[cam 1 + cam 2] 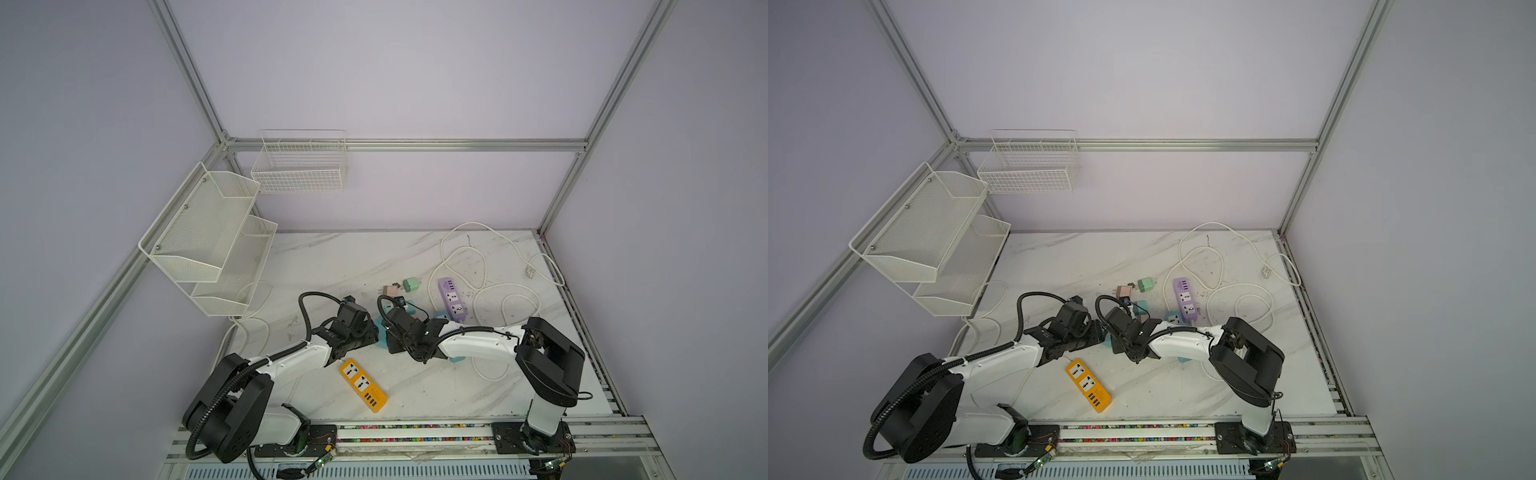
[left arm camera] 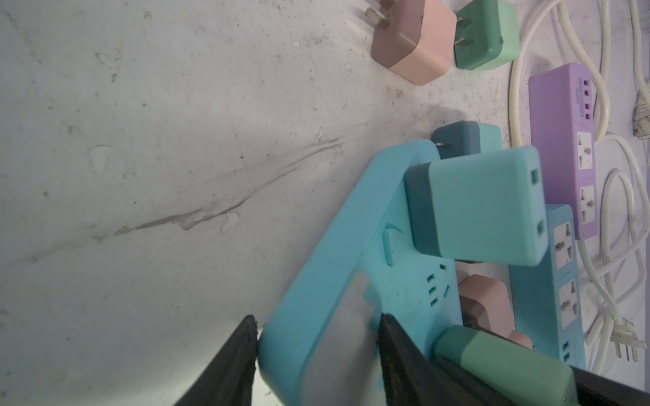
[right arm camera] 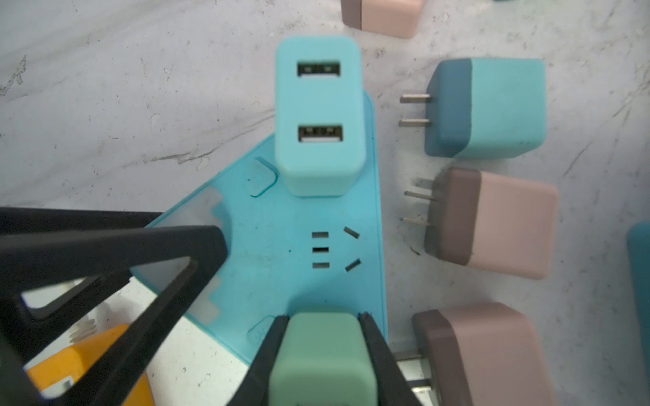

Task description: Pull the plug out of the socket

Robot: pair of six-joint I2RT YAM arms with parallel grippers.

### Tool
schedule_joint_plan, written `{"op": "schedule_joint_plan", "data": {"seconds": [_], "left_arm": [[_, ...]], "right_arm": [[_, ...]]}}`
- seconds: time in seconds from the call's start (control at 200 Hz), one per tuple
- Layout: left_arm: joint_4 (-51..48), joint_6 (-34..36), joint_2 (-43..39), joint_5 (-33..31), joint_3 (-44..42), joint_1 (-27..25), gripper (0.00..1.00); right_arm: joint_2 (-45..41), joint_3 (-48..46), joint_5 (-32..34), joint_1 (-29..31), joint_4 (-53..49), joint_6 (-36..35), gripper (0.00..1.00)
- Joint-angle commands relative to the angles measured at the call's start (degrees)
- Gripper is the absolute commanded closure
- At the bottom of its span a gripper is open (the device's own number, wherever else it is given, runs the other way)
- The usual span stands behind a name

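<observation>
The right hand is pressed onto the green plug, one finger on each flank. The plug stands at one end of the teal strip. Its prongs are hidden, so I cannot tell how deep they sit in the socket. The left hand pinches the strip's long edge, with one finger on the face and the other at the rim. In both top views the two hands meet near the middle of the surface, with a yellow strip at 6 o'clock of them and a purple strip at 2 o'clock.

The main risk is that the strip rises with the plug. The left hand holds only an edge, off to one side of the socket, so a firm pull could pivot the strip or slip it free. A pull that leans instead of running straight along the prongs could jam or bend them. The plug's sides look smooth and rounded, so the fingers may slide off. If the strip jerks, the teal plug seated in it swings too. It could also knock a loose pink plug lying just beside the strip.
</observation>
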Motion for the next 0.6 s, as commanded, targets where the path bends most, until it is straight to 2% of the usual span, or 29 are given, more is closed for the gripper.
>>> {"op": "schedule_joint_plan", "data": {"seconds": [0.0,0.085,0.21,0.32,0.52,0.595], "left_arm": [[-17.2,0.6,3.2,-3.4,-4.7,-0.2,0.47],[-17.1,0.6,3.5,-3.4,-4.8,-0.2,0.47],[-17.2,0.3,3.2,-3.6,-4.9,-0.2,0.47],[-17.1,0.1,3.1,-3.7,-5.2,-0.2,0.47],[-17.1,0.2,3.4,-3.7,-5.1,-0.2,0.48],[-17.1,0.3,3.7,-3.7,-4.9,-0.2,0.47]], "right_arm": [[1.1,3.1,-1.0,1.1,0.6,0.5,0.79],[1.1,2.4,-3.0,1.0,1.8,0.3,0.79],[-3.4,-1.9,-5.5,-2.6,4.1,0.2,0.79],[-5.9,-2.8,-1.2,-3.3,2.8,0.7,0.8],[1.2,4.3,1.6,2.1,-1.0,0.6,0.81],[1.7,4.4,0.6,2.2,-1.0,0.9,0.81]]}}
